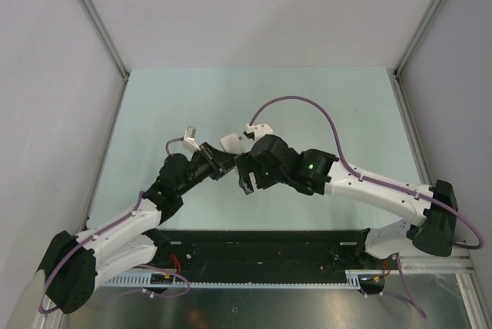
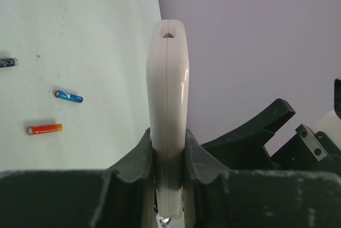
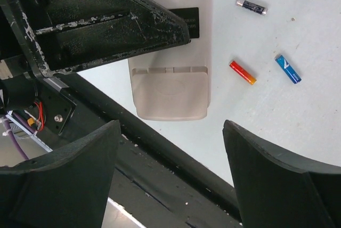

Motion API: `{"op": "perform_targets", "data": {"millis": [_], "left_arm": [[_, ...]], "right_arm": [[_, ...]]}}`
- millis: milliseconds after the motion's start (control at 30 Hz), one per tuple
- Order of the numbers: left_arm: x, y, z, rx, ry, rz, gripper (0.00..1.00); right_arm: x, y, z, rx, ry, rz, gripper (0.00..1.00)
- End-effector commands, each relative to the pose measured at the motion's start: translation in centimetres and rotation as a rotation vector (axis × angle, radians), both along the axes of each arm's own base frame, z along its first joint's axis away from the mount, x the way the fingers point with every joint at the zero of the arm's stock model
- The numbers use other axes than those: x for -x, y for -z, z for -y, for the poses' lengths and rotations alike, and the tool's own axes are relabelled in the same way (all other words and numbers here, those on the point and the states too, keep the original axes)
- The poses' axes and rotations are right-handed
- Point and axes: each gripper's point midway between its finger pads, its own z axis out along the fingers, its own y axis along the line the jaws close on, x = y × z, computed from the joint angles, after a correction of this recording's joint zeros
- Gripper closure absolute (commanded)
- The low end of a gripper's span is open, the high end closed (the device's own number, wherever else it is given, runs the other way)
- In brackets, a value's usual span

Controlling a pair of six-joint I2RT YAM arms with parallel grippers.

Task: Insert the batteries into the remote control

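My left gripper (image 2: 169,153) is shut on the remote control (image 2: 168,95), which stands edge-on between its fingers and is lifted off the table. In the right wrist view the remote control (image 3: 173,73) shows its plain white back with the cover panel (image 3: 170,92) in place. My right gripper (image 3: 173,159) is open just short of the remote's end, with nothing between its fingers. Three batteries lie loose on the table: dark purple (image 3: 251,7), orange-red (image 3: 242,72) and blue (image 3: 287,68). The left wrist view also shows the blue battery (image 2: 68,96) and the orange-red battery (image 2: 45,129). From above, both grippers meet at the remote (image 1: 231,142).
The pale green table (image 1: 231,98) is walled by grey panels on three sides. A black strip (image 1: 261,244) holding the arm bases runs along the near edge. A third, dark battery (image 2: 8,63) lies at the left wrist view's edge.
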Motion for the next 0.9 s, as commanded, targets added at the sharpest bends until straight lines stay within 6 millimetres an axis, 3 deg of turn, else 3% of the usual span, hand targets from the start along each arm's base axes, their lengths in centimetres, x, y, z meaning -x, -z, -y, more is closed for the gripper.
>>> {"op": "perform_targets", "data": {"millis": [0, 267, 733, 867], "left_arm": [[-0.18, -3.53, 0.41, 0.056, 0.02, 0.089, 1.0], [-0.18, -3.64, 0.36, 0.059, 0.019, 0.09, 1.0], [-0.07, -3.85, 0.31, 0.065, 0.02, 0.095, 1.0], [-0.05, -3.87, 0.27, 0.065, 0.019, 0.096, 1.0]], "right_arm": [[-1.29, -2.5, -1.16, -0.065, 0.017, 0.057, 0.2], [-1.47, -2.74, -1.37, -0.077, 0.007, 0.063, 0.34], [-1.22, -1.92, -1.52, -0.055, -0.013, 0.046, 0.38], [-1.29, -1.98, -1.49, -0.057, -0.018, 0.045, 0.43]]}}
